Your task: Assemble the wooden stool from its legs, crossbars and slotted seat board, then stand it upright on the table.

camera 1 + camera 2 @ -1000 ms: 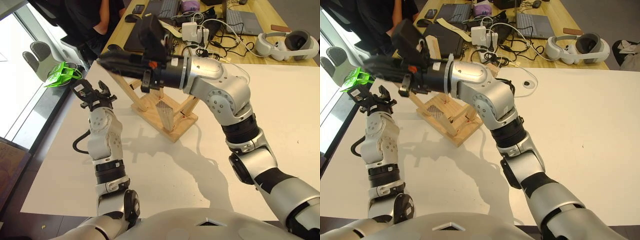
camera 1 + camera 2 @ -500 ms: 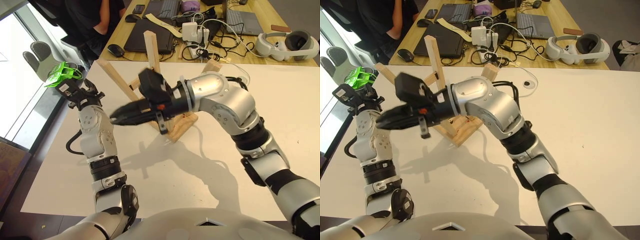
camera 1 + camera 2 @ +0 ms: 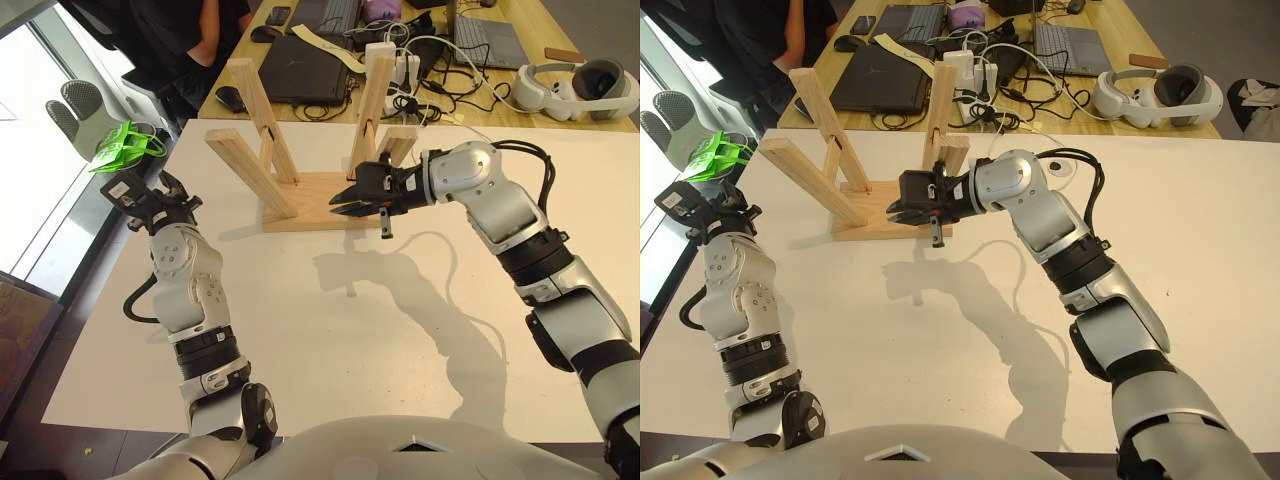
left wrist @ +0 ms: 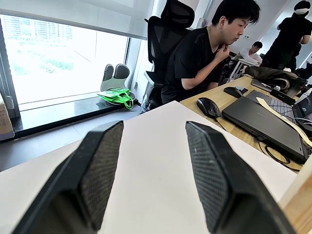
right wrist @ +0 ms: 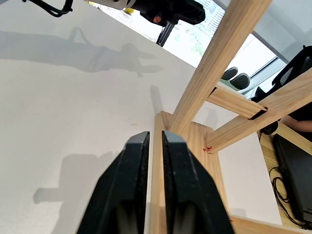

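- The left gripper (image 4: 152, 146) was at the table's (image 3: 400, 330) left edge, well apart from the stool. Its two fingers were spread wide and had nothing between them.
- The wooden stool (image 3: 300, 190) stood upside down near the far side of the table: the seat board (image 3: 305, 212) lay flat on the table and the legs (image 3: 236, 160) pointed up, joined by crossbars (image 3: 268, 150).
- The right gripper (image 3: 343, 204) was at the right edge of the seat board. Its fingers were closed to a thin slit, and I saw nothing held in it.
- In my judgement, the assembly looked finished. What was left was to turn the stool over onto its legs.
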### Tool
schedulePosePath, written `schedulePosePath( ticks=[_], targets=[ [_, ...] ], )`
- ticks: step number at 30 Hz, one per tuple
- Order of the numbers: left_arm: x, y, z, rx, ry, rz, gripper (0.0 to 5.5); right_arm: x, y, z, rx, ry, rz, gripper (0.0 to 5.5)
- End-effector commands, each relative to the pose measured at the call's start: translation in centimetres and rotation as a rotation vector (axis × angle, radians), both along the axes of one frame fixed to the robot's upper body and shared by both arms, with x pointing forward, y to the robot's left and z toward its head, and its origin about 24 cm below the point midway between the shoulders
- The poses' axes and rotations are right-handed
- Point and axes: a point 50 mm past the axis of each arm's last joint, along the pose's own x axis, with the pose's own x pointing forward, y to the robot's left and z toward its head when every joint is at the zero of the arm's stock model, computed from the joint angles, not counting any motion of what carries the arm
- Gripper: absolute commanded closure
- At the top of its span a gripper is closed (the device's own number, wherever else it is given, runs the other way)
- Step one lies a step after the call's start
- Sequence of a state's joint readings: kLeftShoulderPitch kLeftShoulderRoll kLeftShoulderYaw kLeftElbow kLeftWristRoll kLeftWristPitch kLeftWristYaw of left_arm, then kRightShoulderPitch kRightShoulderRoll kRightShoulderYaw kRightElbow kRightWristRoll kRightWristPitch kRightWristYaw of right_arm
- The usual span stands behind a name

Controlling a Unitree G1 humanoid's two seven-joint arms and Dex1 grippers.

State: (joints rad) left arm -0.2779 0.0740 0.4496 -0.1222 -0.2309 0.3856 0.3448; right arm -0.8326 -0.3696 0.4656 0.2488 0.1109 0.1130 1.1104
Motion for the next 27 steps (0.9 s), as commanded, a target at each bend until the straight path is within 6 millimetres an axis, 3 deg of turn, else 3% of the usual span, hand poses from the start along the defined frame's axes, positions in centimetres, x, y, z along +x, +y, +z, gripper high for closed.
schedulePosePath(
  ticks=[1, 3, 5, 8, 10, 13, 16, 22, 27],
  targets=[
    [-0.5, 0.0, -0.1, 0.005, 0.025, -0.008, 3.15, -0.9, 0.7, 4.9, 0.324, 0.163, 0.026, 5.03],
    [-0.8, -0.1, -0.3, 0.003, 0.036, -0.013, 3.15, -0.9, 1.4, 8.3, 0.603, 0.275, -0.018, 5.03],
    [-0.8, -0.7, -0.5, -0.003, 0.045, -0.033, 3.15, 0.0, 1.5, 11.1, 0.852, 0.314, -0.183, 5.03],
    [-0.8, -1.7, -0.7, -0.006, 0.055, -0.069, 3.15, 1.2, 1.3, 12.5, 0.996, 0.231, -0.433, 5.03],
    [-0.7, -2.2, -0.7, -0.008, 0.056, -0.083, 3.15, 1.7, 1.6, 11.7, 0.988, 0.196, -0.58, 5.03],
    [-0.3, -3.0, -0.2, -0.008, 0.046, -0.113, 3.15, 1.6, 1.8, 8.8, 0.93, 0.183, -0.776, 5.03],
    [0.2, -3.5, 0.3, 0.004, 0.034, -0.136, 3.15, 0.5, 1.7, 7.6, 0.932, 0.18, -0.841, 5.03],
    [0.7, -3.3, 0.4, 0.013, 0.031, -0.142, 3.15, 0.1, 0.7, 7.4, 0.921, 0.053, -0.899, 5.03],
    [0.8, -3.9, 0.2, 0.022, 0.043, -0.182, 3.15, 0.6, -0.9, 3.3, 0.854, 0.074, -1.054, 5.03]
  ],
)
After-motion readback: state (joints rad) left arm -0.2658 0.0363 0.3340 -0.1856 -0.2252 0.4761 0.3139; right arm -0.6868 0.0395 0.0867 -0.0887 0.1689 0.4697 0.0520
